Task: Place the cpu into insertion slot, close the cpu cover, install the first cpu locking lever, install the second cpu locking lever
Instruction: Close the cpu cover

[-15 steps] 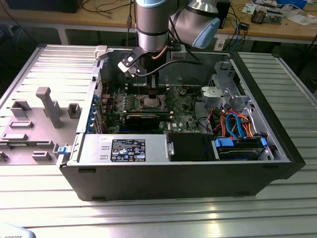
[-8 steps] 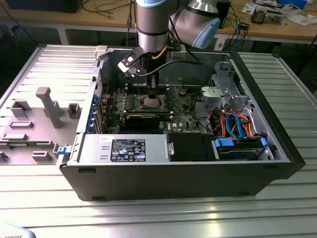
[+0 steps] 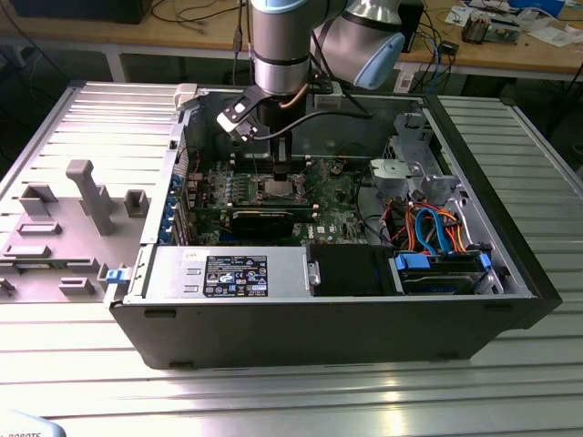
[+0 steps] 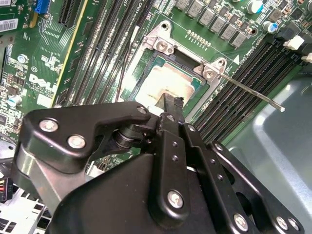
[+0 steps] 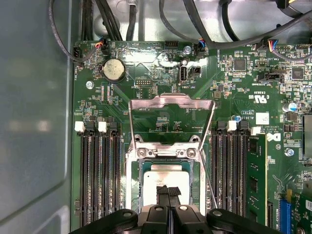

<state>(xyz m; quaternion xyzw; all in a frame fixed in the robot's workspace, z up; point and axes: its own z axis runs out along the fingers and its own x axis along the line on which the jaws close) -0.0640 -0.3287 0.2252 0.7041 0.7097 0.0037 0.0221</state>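
The cpu (image 5: 165,176) lies flat in the insertion slot (image 5: 130,168), its silvery top showing in both wrist views (image 4: 165,83). The cpu cover (image 5: 170,101) stands swung up and open beyond the slot, a thin metal frame with a square window. My gripper (image 5: 168,191) hangs right over the chip's near edge, fingers pressed together, tips (image 4: 170,103) at or just above the metal top. A thin locking lever (image 4: 253,95) sticks out free from the socket corner, also seen beside the slot (image 5: 210,185). In the exterior view the gripper (image 3: 281,173) reaches down into the open computer case.
Black memory slots (image 5: 100,175) flank the socket on both sides. A black graphics card (image 3: 262,218) lies in front of it in the exterior view. Drive cage and orange and blue cables (image 3: 433,228) fill the exterior view's right. A grey fixture block (image 3: 86,196) stands outside the case.
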